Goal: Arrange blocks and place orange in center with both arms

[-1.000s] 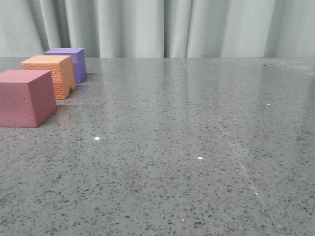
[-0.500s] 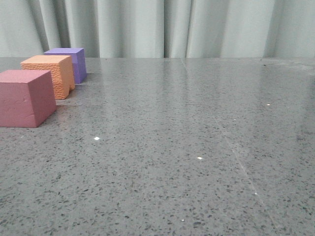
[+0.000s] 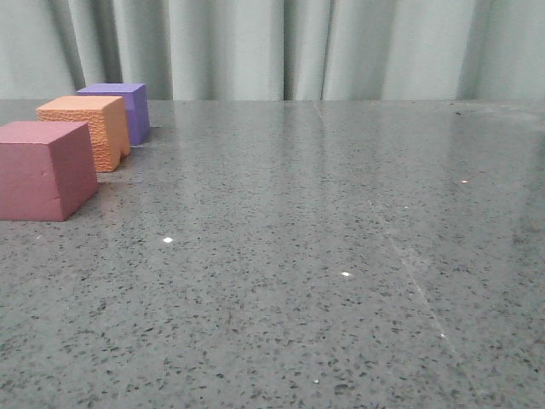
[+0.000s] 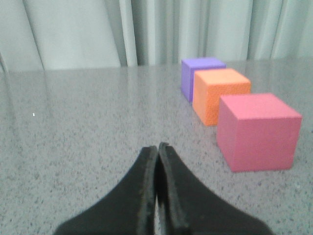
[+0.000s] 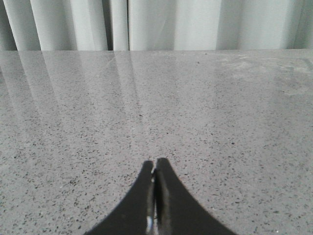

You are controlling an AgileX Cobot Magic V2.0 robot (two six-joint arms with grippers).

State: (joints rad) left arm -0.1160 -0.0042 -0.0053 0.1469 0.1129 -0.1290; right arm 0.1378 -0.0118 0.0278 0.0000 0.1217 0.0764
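Over the last second you had almost nothing change in the front view: the pink-red cube (image 3: 44,170), the orange cube (image 3: 85,129) and the purple cube (image 3: 117,108) sat in the same diagonal row at the far left of the speckled grey table (image 3: 324,256), near cube pink-red, orange between, purple farthest back. At most the pink-red cube's near edge shifted a hair between frames; too slight to call a real move. No arm showed in the front view at any of the three instants.

The left gripper (image 4: 157,147) was closed, its two black fingers pressed together with nothing between them, low over the table and just beside the row; in its wrist view the cubes stood close together, the orange cube (image 4: 220,95) lying between the pink-red cube (image 4: 257,132) and the purple cube (image 4: 201,76). The right gripper (image 5: 155,164) was likewise closed and empty, over bare table, no cube in its wrist view; only the pale curtain (image 5: 156,24) stood behind.

Reading: the orange cube already held the middle place, so the ordering looked done. With both grippers empty and clear of the cubes, your left one was still moving and your right one was at rest. Whether the row needed squaring could not be judged from these views.
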